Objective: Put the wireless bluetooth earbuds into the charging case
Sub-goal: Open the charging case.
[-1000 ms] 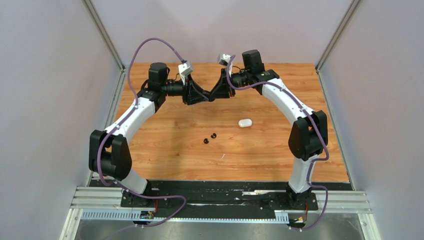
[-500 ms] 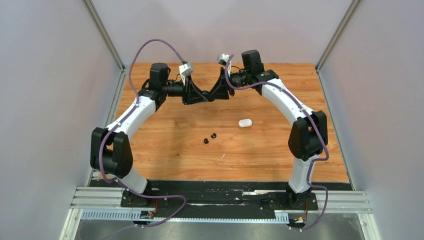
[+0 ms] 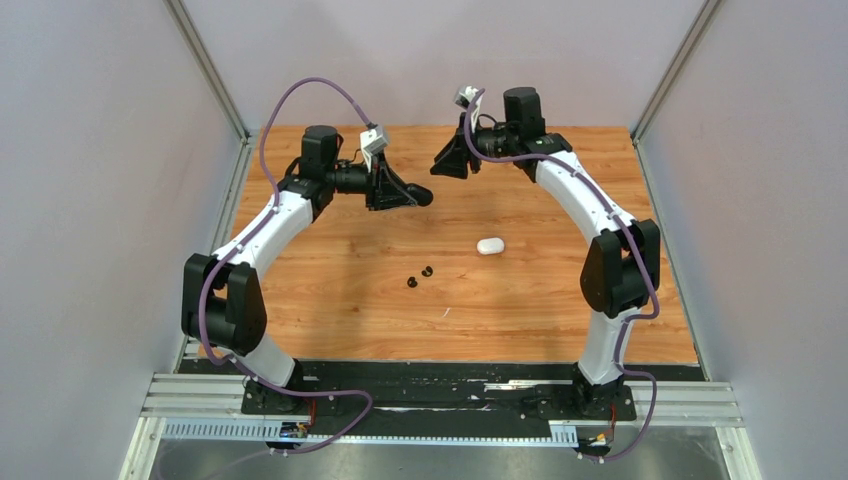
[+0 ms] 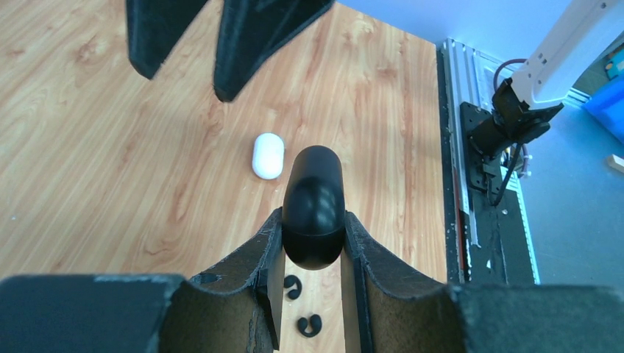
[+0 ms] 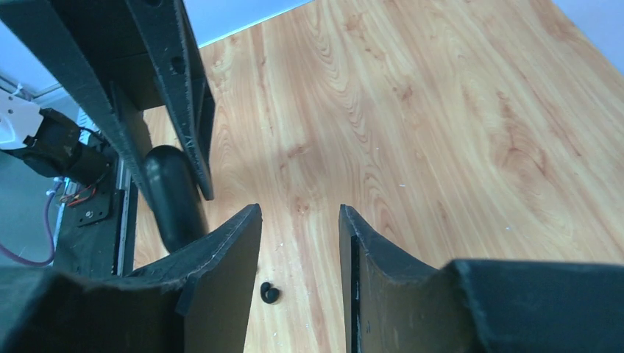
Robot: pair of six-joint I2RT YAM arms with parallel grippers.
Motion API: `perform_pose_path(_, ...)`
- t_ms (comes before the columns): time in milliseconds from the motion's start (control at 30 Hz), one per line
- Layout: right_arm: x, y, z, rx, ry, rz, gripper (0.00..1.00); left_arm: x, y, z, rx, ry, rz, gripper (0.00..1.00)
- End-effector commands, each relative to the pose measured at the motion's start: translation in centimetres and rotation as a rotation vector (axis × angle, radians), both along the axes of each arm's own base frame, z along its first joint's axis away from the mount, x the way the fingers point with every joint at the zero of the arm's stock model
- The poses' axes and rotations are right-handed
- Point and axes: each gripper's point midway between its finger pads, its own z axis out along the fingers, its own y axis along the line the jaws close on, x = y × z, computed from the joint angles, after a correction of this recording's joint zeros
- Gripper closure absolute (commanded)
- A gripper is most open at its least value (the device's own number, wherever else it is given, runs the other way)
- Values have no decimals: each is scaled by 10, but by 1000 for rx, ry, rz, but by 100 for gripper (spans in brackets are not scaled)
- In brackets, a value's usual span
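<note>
The left pincer (image 4: 313, 223) is clamped on the black case (image 4: 313, 184). The case's rounded end sticks out past the fingertips and is held in the air above the worktop (image 3: 330, 270). The right pincer (image 5: 299, 215) has its fingers apart with nothing between them. In the top view it hangs at about 1 o'clock from the left one, not touching it. Two black buds (image 3: 427, 271) lie close together on the wood near the worktop's middle, clear of both pincers. The white case (image 3: 490, 245) lies flat at about 2 o'clock from the buds, apart from them.
</note>
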Motion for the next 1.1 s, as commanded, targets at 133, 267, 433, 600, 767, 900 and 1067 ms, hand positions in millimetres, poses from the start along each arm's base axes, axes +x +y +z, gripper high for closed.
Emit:
perform_pose_path(133,-6,2,23,59,-38,42,53,-1,-2,14,-23,-22,-21,100)
perform_pose_path(267,-27,2,31,100,-32,148,32,5,-1,11,-21,-1,2,100)
perform_pose_path(433,-41,8,12,97,40,200,27,13,-3,18,-53,-14,40,100)
perform_pose_path(600,-44,15,-2,87,73,215,31,14,-5,27,-79,-13,34,100)
perform_pose_path(767,-30,18,-4,71,54,173,39,8,-5,27,-84,-9,4,100)
perform_pose_path(900,-17,17,-1,62,32,124,53,6,-6,28,-85,-12,-10,100)
perform_pose_path(1067,-3,9,8,80,49,67,56,3,-7,25,-63,-10,-29,100)
